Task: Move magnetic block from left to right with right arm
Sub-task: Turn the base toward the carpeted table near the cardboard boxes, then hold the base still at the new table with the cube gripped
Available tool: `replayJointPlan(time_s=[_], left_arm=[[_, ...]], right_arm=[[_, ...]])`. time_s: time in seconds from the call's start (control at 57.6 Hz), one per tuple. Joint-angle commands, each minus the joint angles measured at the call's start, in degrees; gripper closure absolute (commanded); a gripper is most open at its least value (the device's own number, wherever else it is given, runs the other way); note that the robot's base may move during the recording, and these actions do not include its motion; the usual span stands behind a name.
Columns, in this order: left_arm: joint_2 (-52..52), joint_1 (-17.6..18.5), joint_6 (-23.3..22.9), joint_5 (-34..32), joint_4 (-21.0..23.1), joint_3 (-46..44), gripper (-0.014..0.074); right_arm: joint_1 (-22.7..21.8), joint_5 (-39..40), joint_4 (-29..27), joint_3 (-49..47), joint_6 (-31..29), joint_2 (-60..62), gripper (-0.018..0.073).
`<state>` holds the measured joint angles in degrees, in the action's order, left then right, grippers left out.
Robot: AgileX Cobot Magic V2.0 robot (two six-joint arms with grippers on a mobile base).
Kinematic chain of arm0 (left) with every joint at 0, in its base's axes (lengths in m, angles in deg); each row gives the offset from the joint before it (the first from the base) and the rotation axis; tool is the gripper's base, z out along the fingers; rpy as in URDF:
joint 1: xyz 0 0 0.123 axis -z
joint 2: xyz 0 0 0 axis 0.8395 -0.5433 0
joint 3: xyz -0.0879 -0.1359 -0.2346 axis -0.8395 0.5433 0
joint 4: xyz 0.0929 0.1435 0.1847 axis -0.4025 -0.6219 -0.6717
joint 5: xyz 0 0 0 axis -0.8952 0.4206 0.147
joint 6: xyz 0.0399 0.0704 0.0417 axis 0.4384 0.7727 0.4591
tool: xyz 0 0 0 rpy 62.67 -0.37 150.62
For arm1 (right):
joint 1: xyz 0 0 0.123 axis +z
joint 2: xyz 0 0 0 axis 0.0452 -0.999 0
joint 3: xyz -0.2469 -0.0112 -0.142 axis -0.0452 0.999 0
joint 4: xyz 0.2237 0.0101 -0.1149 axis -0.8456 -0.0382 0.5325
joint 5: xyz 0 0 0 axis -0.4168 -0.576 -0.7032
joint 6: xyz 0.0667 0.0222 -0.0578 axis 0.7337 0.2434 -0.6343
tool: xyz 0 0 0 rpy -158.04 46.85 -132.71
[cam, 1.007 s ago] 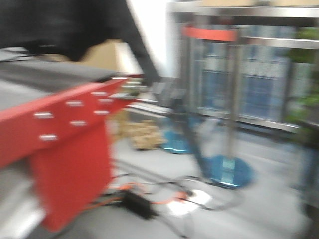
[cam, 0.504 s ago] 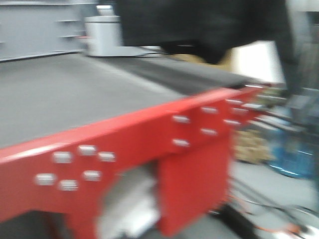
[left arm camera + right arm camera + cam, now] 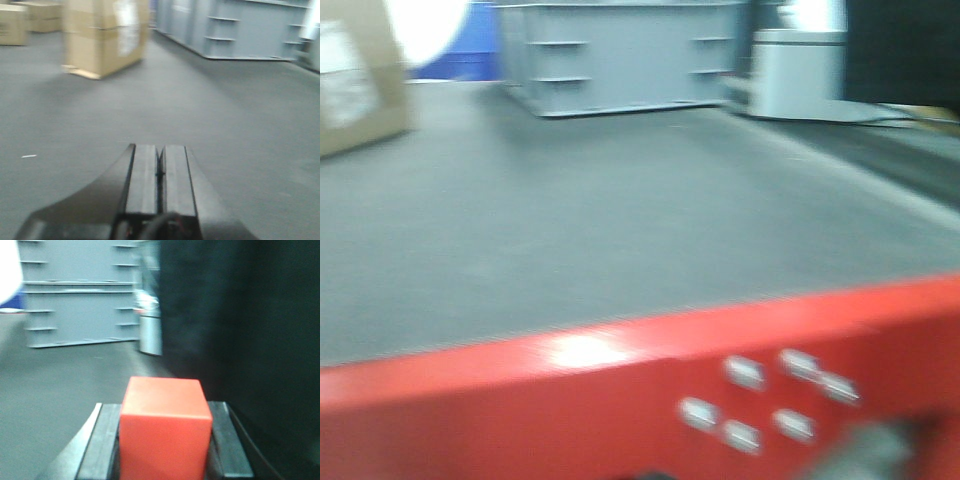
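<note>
The magnetic block, a plain red cube, sits clamped between the two black fingers of my right gripper in the right wrist view, above the grey belt surface. In the left wrist view my left gripper hangs over the grey surface with its two pads pressed together and nothing between them. Neither gripper nor the block shows in the blurred front view, which shows the grey surface and its red frame.
A brown cardboard box with a white label stands at the far left, with more boxes behind. A large grey plastic crate stands at the back, beside a white bin. A dark mass fills the right.
The front view has swept left: from the floor, cables and metal rack beside the red frame, along the frame, to the grey surface with the grey crate and box on it.
</note>
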<state>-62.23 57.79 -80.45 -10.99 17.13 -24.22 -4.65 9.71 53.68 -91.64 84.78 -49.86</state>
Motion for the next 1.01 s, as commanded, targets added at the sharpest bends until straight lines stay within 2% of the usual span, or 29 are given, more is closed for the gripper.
replayJointPlan(time_s=[0.0, 0.99], left_arm=[[0.5, -0.1, -0.4, -4.9, 0.2, 0.6, 0.0722], [0.5, -0.1, -0.4, -4.9, 0.2, 0.6, 0.0722]], right_arm=[[-0.2, 4.9, 0.0, -1.8, -0.6, -0.5, 0.0263], [0.0, 5.3, 0.0, -1.8, -0.6, -0.5, 0.0263]])
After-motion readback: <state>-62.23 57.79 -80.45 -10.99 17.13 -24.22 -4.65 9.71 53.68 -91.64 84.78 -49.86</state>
